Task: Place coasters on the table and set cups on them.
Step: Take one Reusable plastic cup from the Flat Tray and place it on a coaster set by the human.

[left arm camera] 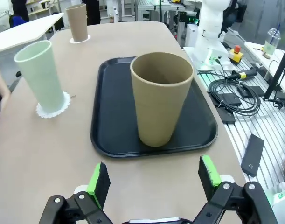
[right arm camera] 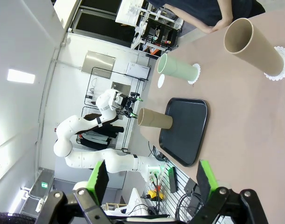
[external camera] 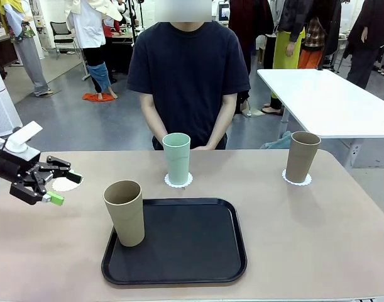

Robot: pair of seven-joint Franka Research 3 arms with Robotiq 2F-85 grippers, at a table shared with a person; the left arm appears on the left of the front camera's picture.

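Observation:
My left gripper (external camera: 65, 189) hovers open at the table's (external camera: 305, 239) left side, just in front of a bare white coaster (external camera: 66, 185). It faces a tan cup (external camera: 124, 212) standing upright at the middle of the black tray's left side. In the left wrist view that tan cup (left arm camera: 161, 98) stands straight ahead of the open left gripper (left arm camera: 154, 175). A mint green cup (external camera: 176, 157) stands on a coaster (external camera: 178, 181) at the far middle. Another tan cup (external camera: 302, 156) stands on a coaster (external camera: 296, 180) at the far right. The right gripper (right arm camera: 150, 177) is open and holds nothing.
A person in a dark shirt (external camera: 188, 75) stands at the table's far edge behind the mint cup. A white table (external camera: 330, 100) stands at the back right. The rest of the tray (left arm camera: 116, 93) is bare. Cables (left arm camera: 231, 88) lie beyond the table's edge.

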